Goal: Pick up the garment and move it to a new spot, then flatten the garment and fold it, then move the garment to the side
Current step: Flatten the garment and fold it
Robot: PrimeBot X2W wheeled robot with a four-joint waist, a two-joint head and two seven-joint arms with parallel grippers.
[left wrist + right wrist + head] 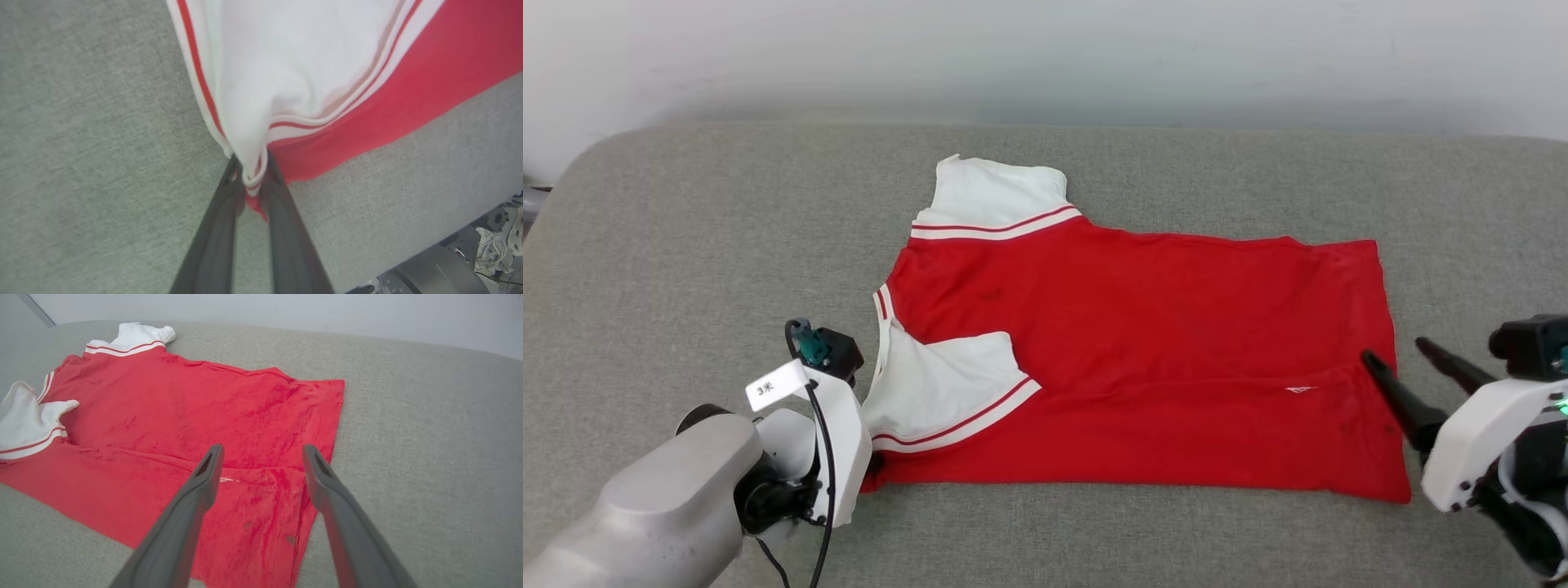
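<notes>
The garment (1143, 343), red with white striped-trim sleeves, lies spread on the grey cushion, its near long edge folded over. In the left wrist view my left gripper (251, 163) is shut on the garment (327, 61), pinching bunched white sleeve cloth and red fabric at the near left corner. In the head view the left gripper (870, 472) is mostly hidden under its own wrist at that corner. My right gripper (1395, 351) is open well above the garment's right hem. In the right wrist view its fingers (262, 451) straddle the red cloth (184, 416) with nothing between them.
The grey upholstered cushion (686, 245) extends well beyond the garment on every side, with a pale wall (1045, 57) behind it. Its near edge and part of the robot's base (441, 269) show in the left wrist view.
</notes>
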